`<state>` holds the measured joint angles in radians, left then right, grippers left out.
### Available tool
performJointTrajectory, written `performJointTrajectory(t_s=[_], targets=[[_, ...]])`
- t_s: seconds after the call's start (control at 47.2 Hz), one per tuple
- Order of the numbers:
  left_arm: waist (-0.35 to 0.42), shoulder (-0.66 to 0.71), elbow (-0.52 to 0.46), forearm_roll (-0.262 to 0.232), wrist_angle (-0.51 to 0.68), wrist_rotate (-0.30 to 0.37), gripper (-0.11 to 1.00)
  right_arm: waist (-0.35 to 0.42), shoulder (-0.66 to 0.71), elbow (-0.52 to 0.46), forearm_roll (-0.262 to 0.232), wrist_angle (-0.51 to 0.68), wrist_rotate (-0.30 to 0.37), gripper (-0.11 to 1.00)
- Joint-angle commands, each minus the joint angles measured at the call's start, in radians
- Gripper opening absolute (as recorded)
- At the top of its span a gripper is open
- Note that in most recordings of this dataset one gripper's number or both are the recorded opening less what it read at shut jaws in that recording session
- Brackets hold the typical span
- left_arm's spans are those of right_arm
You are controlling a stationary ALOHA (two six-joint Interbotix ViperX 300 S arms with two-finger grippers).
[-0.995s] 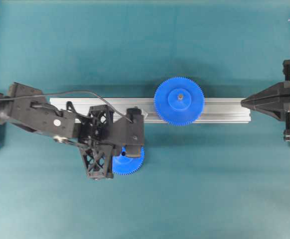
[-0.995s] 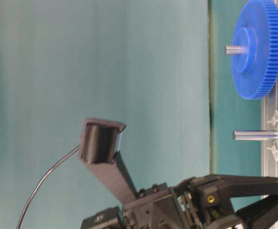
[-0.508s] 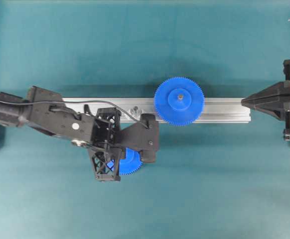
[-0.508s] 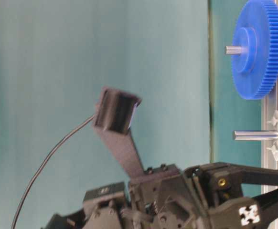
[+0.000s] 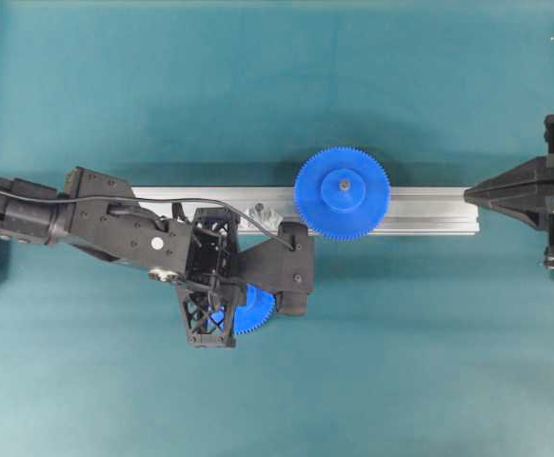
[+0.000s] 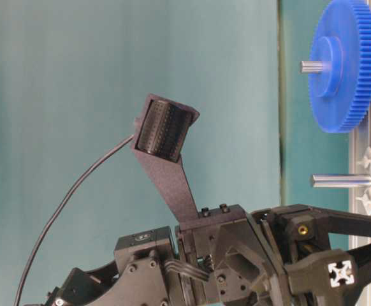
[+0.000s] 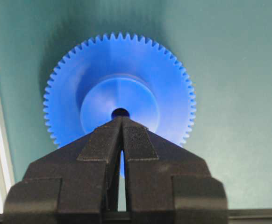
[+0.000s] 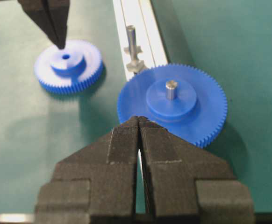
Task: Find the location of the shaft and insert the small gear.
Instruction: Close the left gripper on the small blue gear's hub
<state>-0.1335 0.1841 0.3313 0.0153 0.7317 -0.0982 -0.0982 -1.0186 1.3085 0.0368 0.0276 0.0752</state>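
The small gear [image 7: 119, 93], bright blue with a raised hub and a dark centre hole, lies flat on the teal mat in front of the rail. My left gripper [image 7: 121, 119] is shut and empty, tips pointing down right at the hub's hole; contact cannot be told. In the right wrist view those left fingertips [image 8: 59, 43] hang just over the small gear [image 8: 68, 65]. The shaft [image 8: 131, 36], a thin grey pin on a clear mount, stands bare on the rail, also seen side-on as the shaft [image 6: 341, 181]. My right gripper [image 5: 467, 195] is shut at the rail's right end.
A larger blue gear [image 5: 342, 193] with a grey centre pin sits on the aluminium rail [image 5: 429, 211], just right of the shaft [image 5: 258, 210]. The left arm's body and camera bracket [image 5: 286, 271] cover part of the rail and the small gear [image 5: 256, 309].
The left arm has swung to the right and turned its wrist, bringing the shut gripper over the small gear's hub. The right arm and both gears have stayed put.
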Motion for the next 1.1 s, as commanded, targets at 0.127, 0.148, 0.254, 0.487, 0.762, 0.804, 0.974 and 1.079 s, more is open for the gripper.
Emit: performJointTrajectory(t_s=[0.127,0.148,0.254,0.487,0.762,0.804,0.974,1.079], targets=[[-0.005,-0.015,-0.015,0.003,-0.002,0.038,0.0,-0.003,0.005,-0.008,0.002,-0.008,0.009,0.01],[-0.005,-0.015,-0.015,0.003,-0.002,0.041,0.0,-0.005,0.005,-0.008,0.002,-0.008,0.009,0.01],[-0.005,-0.015,-0.017,0.003,-0.003,0.054,0.0,-0.005,0.005,-0.008,0.002,-0.009,0.009,0.01],[-0.005,-0.012,-0.017,0.003,-0.003,0.051,0.02,-0.003,0.005,-0.006,0.002,-0.008,0.009,0.01],[-0.005,-0.006,-0.017,0.003,-0.005,0.043,0.61,-0.005,0.005,-0.003,0.002,-0.008,0.009,0.01],[-0.005,-0.005,-0.017,0.003,-0.008,0.043,0.73,-0.005,0.005,-0.005,0.002,-0.008,0.009,0.01],[-0.005,0.002,-0.02,0.003,-0.012,0.048,0.94,-0.008,0.005,-0.003,0.002,-0.008,0.009,0.01],[-0.003,0.006,-0.025,0.003,-0.011,0.046,0.92,-0.008,0.005,-0.002,0.002,-0.008,0.009,0.01]])
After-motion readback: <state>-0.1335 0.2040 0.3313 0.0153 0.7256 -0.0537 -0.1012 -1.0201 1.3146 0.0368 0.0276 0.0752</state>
